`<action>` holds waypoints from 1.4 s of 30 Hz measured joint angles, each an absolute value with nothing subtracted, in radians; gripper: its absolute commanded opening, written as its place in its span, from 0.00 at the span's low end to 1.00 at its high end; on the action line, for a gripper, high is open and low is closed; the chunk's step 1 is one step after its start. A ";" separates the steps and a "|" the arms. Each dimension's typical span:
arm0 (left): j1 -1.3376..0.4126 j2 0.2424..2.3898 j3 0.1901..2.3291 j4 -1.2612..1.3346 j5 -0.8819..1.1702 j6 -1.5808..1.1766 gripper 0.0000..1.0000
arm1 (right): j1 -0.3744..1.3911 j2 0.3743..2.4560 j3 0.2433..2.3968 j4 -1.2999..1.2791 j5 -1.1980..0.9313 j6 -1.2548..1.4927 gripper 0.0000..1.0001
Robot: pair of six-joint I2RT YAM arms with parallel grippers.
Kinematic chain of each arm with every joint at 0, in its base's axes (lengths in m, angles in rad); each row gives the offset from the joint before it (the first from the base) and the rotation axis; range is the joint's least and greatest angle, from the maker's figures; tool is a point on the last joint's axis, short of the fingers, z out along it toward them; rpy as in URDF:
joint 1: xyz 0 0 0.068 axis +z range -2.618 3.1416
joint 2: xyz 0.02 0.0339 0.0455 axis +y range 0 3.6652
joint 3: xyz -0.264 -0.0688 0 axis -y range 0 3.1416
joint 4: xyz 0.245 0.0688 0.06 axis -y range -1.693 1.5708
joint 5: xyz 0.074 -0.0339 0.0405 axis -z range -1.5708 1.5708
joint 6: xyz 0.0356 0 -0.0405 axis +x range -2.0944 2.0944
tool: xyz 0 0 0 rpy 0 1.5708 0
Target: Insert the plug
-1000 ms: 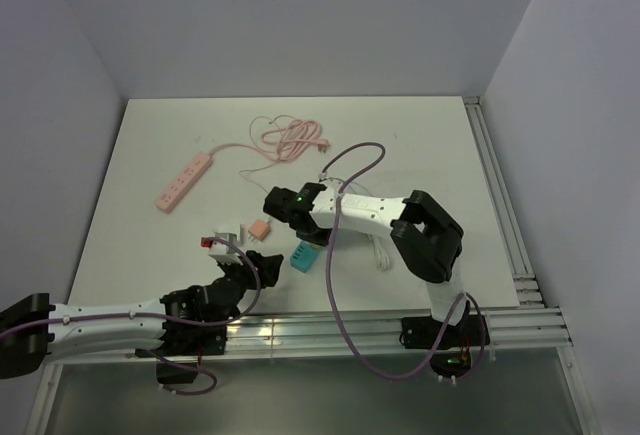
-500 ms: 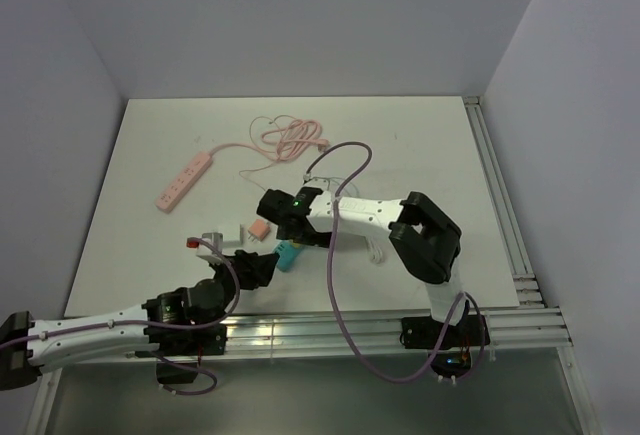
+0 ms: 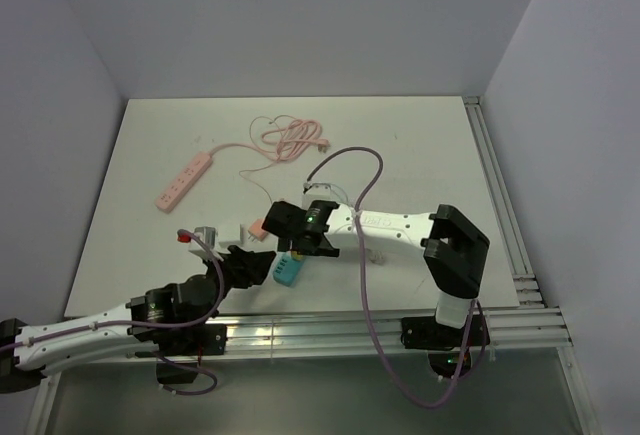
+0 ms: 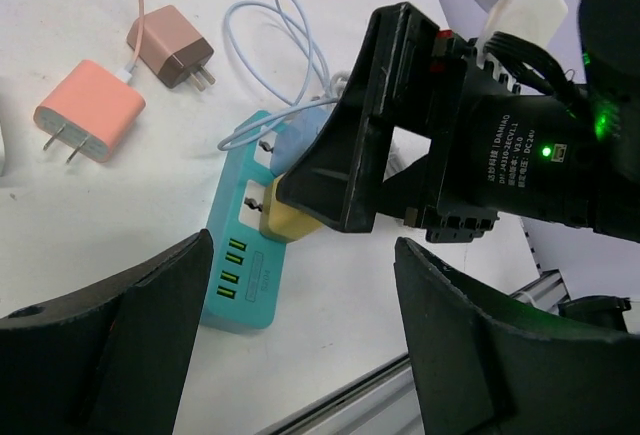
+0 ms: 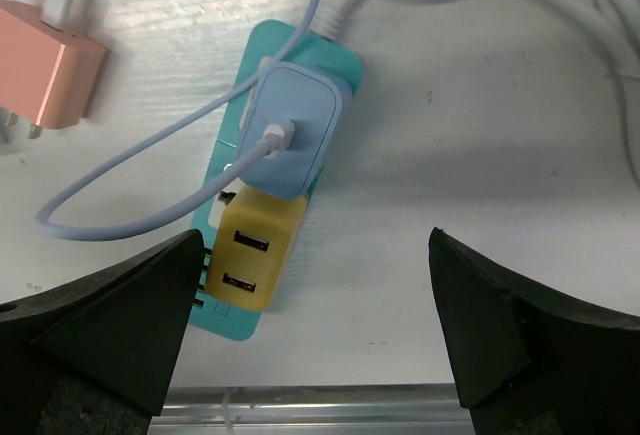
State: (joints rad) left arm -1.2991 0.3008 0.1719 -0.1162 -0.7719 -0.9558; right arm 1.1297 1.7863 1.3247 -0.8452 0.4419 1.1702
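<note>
Your right pincer (image 5: 315,255) hung spread wide over the teal power strip (image 5: 295,47) and gripped nothing. The yellow plug (image 5: 255,250), with two USB slots on its face, sat pushed into the strip. The blue plug (image 5: 295,130), with its pale cable, was seated just beside it. Your left pincer (image 4: 300,255) was also open and empty, near the strip's USB end above the tabletop (image 3: 420,145). A pink charger (image 4: 88,110) and a brown charger (image 4: 170,45) lay loose nearby with their prongs bare. The printed label (image 4: 497,140) on the right wrist motor read "DAMIAO"; the finer lines under it were too small to make out. A pink power strip (image 3: 185,181) lay well apart at the far left.
</note>
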 measured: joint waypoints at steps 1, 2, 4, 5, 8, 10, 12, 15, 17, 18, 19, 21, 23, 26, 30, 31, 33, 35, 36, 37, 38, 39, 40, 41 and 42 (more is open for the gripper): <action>-1.299 0.296 0.181 -0.133 -0.771 -0.964 0.78 | 1.130 1.777 1.323 -0.840 0.450 1.164 1.00; -1.299 0.290 0.187 -0.145 -0.770 -0.966 0.78 | 1.130 1.766 1.319 -0.833 0.456 1.158 1.00; -1.299 0.276 0.192 -0.163 -0.759 -0.968 0.76 | 1.130 1.737 1.293 -0.798 0.459 1.139 1.00; -1.299 0.267 0.194 -0.173 -0.755 -0.971 0.76 | 1.130 1.718 1.276 -0.779 0.456 1.124 0.99; -1.299 0.242 0.209 -0.209 -0.753 -0.974 0.74 | 1.133 1.697 1.264 -0.739 0.440 1.093 0.98; -1.299 0.235 0.233 -0.239 -0.758 -0.986 0.77 | 1.143 1.711 1.274 -0.724 0.433 1.087 0.98; -1.299 0.239 0.286 -0.311 -0.773 -1.019 0.77 | 1.160 1.744 1.298 -0.716 0.428 1.089 0.97; -1.299 0.250 0.403 -0.423 -0.801 -1.066 0.76 | 1.191 1.812 1.351 -0.717 0.423 1.116 0.95; -1.299 0.249 0.477 -0.510 -0.813 -1.078 0.75 | 1.205 1.854 1.382 -0.712 0.412 1.145 0.93; -1.299 0.241 0.491 -0.540 -0.814 -1.082 0.75 | 1.208 1.860 1.390 -0.709 0.410 1.162 0.92; -1.299 0.228 0.499 -0.559 -0.815 -1.086 0.75 | 1.209 1.864 1.392 -0.709 0.407 1.179 0.91; -1.299 0.178 0.502 -0.593 -0.810 -1.085 0.73 | 1.211 1.873 1.393 -0.712 0.400 1.214 0.89; -1.299 0.115 0.501 -0.628 -0.808 -1.084 0.73 | 1.213 1.888 1.394 -0.717 0.394 1.253 0.88; -1.299 0.022 0.499 -0.632 -0.810 -1.089 0.73 | 1.222 1.916 1.392 -0.738 0.394 1.301 0.88; -1.299 0.003 0.499 -0.640 -0.807 -1.090 0.73 | 1.249 1.937 1.382 -0.761 0.392 1.353 0.87; -1.299 0.002 0.499 -0.642 -0.807 -1.090 0.73 | 1.252 1.944 1.386 -0.772 0.392 1.361 0.86; -1.299 0.002 0.502 -0.646 -0.808 -1.089 0.74 | 1.257 1.975 1.411 -0.791 0.392 1.374 0.82; -1.299 0.003 0.512 -0.655 -0.807 -1.089 0.74 | 1.258 2.013 1.427 -0.793 0.392 1.386 0.76; -1.299 0.006 0.519 -0.658 -0.806 -1.090 0.74 | 1.258 2.020 1.432 -0.799 0.398 1.390 0.75; -1.299 0.014 0.527 -0.659 -0.805 -1.090 0.74 | 1.258 2.020 1.430 -0.801 0.398 1.398 0.72; -1.299 0.022 0.536 -0.661 -0.803 -1.094 0.74 | 1.257 2.017 1.422 -0.796 0.402 1.402 0.67; -1.299 0.044 0.545 -0.662 -0.801 -1.097 0.75 | 1.256 2.006 1.404 -0.788 0.403 1.407 0.62; -1.299 0.059 0.549 -0.663 -0.797 -1.101 0.75 | 1.253 1.988 1.377 -0.778 0.403 1.414 0.57; -1.299 0.072 0.550 -0.664 -0.791 -1.106 0.75 | 1.249 1.968 1.345 -0.761 0.402 1.418 0.45; -1.299 0.082 0.550 -0.667 -0.786 -1.111 0.75 | 1.244 1.946 1.314 -0.741 0.400 1.422 0.36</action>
State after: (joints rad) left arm -1.2991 0.0822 0.5495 -0.6674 -0.7864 -1.1107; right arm 1.2438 1.9465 1.3136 -0.7414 0.3996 1.4216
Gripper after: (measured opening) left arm 0.746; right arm 0.583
